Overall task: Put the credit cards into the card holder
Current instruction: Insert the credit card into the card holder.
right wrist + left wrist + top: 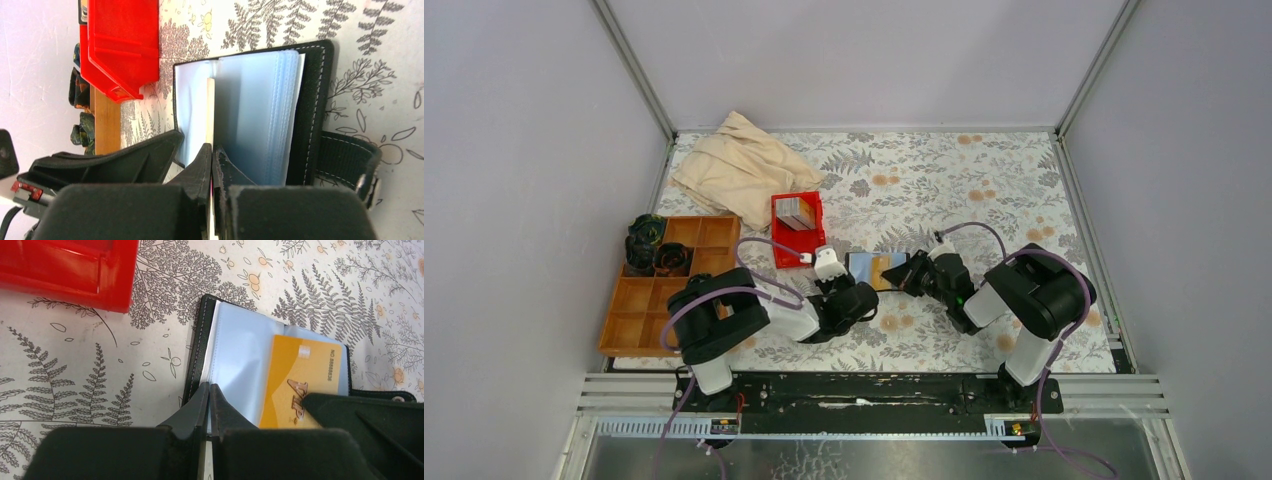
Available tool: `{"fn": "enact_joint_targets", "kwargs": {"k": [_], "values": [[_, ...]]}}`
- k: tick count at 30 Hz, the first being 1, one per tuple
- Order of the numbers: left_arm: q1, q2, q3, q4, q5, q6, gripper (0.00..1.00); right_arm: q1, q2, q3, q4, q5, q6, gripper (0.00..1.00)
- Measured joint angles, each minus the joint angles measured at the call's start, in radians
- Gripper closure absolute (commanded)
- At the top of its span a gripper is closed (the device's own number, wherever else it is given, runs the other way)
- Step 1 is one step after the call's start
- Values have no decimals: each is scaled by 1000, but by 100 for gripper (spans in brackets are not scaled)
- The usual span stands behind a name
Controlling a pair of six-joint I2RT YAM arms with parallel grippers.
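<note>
Lying open crosswise, card holder [240, 352] pinched by left gripper [210, 388]; right gripper [212, 150] clamping card [302, 377].

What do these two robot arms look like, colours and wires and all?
The left arm and right arm are chunky black segments with white links, bolted to a black rail. Purple cables loop along each. The left gripper and right gripper have two black wedge-shaped fingers each.

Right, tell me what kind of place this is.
Probably a robot test cell, not a home: aluminium framing and plain grey walls enclose a fern-print table, and the left arm and right arm are bolted at its near edge.
</note>
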Motion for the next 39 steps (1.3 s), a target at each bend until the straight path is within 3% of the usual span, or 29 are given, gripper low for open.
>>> {"fn": "enact_joint_targets", "kwargs": {"k": [28, 39], "values": [[-29, 1, 13, -46, -21, -23, 94, -24, 58, 45, 25, -35, -39, 100], [-40, 2, 13, -47, -26, -23, 95, -19, -37, 126, -216, -41, -219, 100]]}}
